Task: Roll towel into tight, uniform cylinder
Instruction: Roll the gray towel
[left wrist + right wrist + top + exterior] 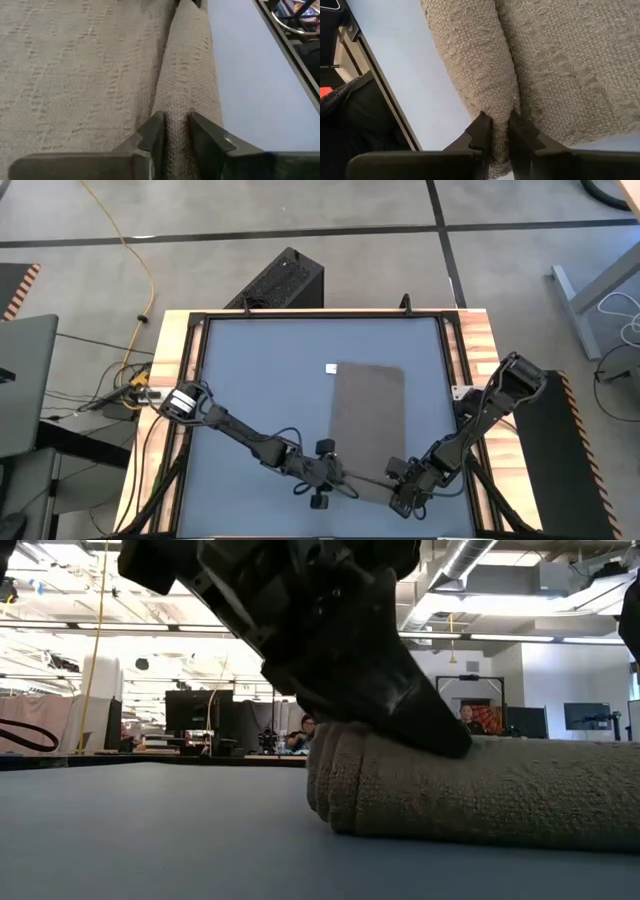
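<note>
Rolling was judged barely begun: only the 6 o'clock edge of the towel (367, 405) was curled, pinched narrowly by the left end effector (175, 131) and the right end effector (500, 132), most cloth left flat.

Taupe towel (368, 415) flat on blue-grey table (260, 380), both grippers at its near edge

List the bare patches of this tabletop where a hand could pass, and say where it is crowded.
Bare: the tabletop between its left rim and the towel, and the strip beyond the white tag. Crowded: the near edge, where the left claw and right claw pinch the towel's rolled end.
</note>
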Controlling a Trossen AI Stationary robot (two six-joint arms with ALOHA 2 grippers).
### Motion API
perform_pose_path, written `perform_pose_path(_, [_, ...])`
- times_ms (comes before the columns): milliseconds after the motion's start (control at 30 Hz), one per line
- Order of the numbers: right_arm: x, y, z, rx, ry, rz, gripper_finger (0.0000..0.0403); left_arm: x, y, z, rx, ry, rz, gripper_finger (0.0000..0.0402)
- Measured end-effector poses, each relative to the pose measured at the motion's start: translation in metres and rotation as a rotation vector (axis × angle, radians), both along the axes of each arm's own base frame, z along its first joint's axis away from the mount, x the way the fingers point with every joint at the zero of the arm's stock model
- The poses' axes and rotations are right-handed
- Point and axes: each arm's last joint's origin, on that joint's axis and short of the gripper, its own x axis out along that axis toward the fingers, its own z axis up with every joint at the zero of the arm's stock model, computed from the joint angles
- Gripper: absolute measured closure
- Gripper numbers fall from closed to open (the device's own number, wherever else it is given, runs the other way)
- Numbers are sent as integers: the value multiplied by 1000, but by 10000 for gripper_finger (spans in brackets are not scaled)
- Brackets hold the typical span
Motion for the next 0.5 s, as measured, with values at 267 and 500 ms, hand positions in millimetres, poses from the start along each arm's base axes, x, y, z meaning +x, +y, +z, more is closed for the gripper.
perform_pose_path(267, [5,-4,0,18,13,-26,283,-2,4,-3,38,39,27,380])
perform_pose_path(500, [10,-12,5,95,73,7,213,0,12,-7,15,91,31,396])
